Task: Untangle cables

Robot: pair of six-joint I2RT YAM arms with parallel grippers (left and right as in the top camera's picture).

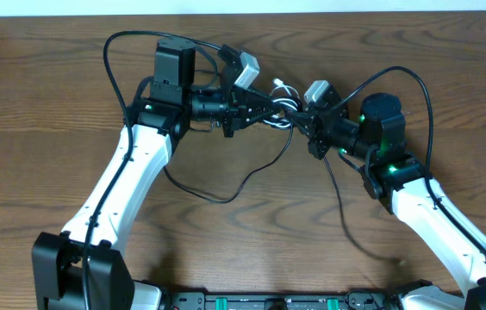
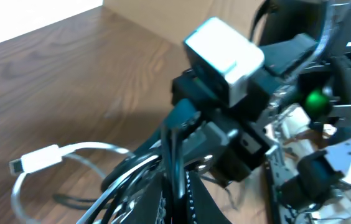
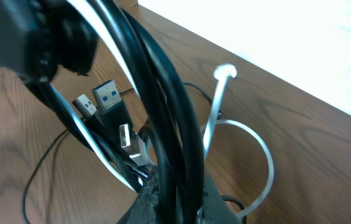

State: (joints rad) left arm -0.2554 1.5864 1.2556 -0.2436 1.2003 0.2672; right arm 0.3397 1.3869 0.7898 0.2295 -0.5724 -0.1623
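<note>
The cables [image 1: 279, 112] form a small black and white tangle held above the table between my two grippers. My left gripper [image 1: 256, 110] is shut on a black strand of the cables [image 2: 177, 163]; a white cord with a plug end [image 2: 35, 160] loops beside it. My right gripper [image 1: 305, 120] is shut on several black strands of the cables [image 3: 175, 137]. USB plugs [image 3: 110, 102] and a white cord [image 3: 216, 112] hang beside its fingers. A loose black strand [image 1: 226, 194] trails down over the table.
The wooden table [image 1: 45, 103] spreads around both arms. Thick black arm wires [image 1: 122, 52] arch over the left arm, and another [image 1: 420, 95] over the right arm. The table's far edge [image 1: 312, 10] lies well beyond the grippers.
</note>
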